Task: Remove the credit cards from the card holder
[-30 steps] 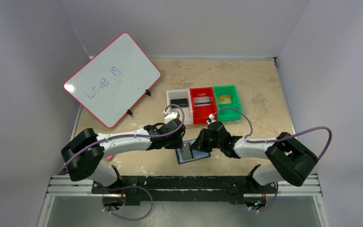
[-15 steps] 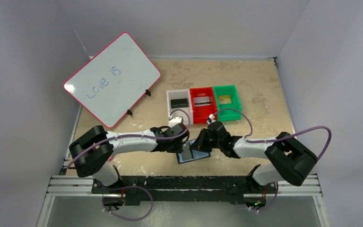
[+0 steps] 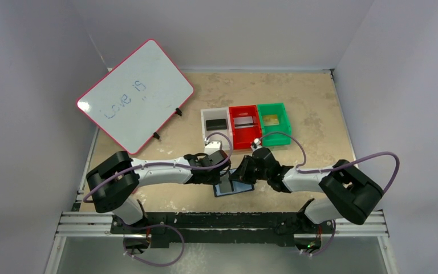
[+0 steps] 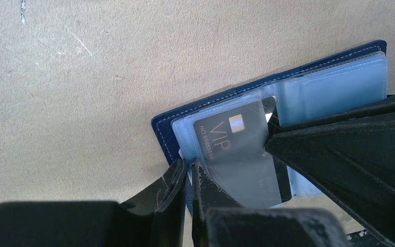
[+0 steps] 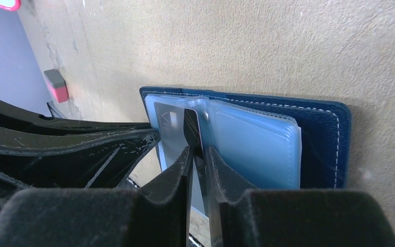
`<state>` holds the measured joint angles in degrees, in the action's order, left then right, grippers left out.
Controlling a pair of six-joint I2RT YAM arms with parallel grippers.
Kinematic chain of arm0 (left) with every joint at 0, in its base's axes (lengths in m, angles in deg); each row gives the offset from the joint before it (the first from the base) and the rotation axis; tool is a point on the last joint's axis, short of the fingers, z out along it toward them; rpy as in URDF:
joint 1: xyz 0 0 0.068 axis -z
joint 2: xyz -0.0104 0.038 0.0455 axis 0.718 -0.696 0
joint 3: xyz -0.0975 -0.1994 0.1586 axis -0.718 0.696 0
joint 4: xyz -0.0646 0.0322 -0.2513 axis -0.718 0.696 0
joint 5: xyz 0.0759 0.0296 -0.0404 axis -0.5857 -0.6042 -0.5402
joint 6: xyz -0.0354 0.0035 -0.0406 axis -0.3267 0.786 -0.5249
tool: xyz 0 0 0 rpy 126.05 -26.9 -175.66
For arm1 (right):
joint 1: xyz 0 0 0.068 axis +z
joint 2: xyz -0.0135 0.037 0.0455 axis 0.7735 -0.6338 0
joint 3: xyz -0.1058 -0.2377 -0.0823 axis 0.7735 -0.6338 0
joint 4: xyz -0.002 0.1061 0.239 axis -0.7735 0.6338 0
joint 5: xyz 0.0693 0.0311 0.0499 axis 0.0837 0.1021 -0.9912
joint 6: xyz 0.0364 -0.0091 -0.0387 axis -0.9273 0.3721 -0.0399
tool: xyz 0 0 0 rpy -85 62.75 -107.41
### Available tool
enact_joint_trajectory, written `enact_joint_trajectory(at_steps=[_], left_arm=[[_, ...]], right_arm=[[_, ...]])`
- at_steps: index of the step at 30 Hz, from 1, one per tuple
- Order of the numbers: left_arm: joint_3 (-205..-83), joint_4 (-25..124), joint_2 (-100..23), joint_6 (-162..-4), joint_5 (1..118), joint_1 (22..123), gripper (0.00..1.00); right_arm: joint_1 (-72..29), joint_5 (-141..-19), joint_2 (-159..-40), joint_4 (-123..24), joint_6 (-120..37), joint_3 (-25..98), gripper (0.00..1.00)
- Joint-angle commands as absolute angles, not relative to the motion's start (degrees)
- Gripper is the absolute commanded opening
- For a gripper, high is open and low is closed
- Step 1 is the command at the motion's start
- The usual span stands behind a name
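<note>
On open card holder [image 4: 267, 98]: black card [image 4: 236, 154] (VIP) pinched by right gripper [image 5: 199, 154].

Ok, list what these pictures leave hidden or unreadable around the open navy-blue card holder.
- Black VIP card: left wrist view; the right gripper's finger covers its right part, number too small.
- Navy-blue card holder: top view; both grippers cover most of it.
- Card holder's lower edge: right wrist view; fingers hide it.
</note>
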<state>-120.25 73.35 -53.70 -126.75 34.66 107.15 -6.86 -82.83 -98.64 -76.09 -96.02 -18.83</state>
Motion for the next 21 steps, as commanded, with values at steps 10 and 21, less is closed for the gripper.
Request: enact_joint_trajectory(at_steps=[10, 21], left_arm=[[-119.88, 73.80, -54.39, -125.96, 33.89, 107.76, 0.05], [-119.79, 75.21, -54.21, -125.91, 31.82, 107.77, 0.02]], right_arm=[[-7.67, -85.43, -98.42, -79.38, -96.85, -20.61, 0.01], [-11.15, -83.91, -92.80, -76.52, -95.76, -23.98, 0.00]])
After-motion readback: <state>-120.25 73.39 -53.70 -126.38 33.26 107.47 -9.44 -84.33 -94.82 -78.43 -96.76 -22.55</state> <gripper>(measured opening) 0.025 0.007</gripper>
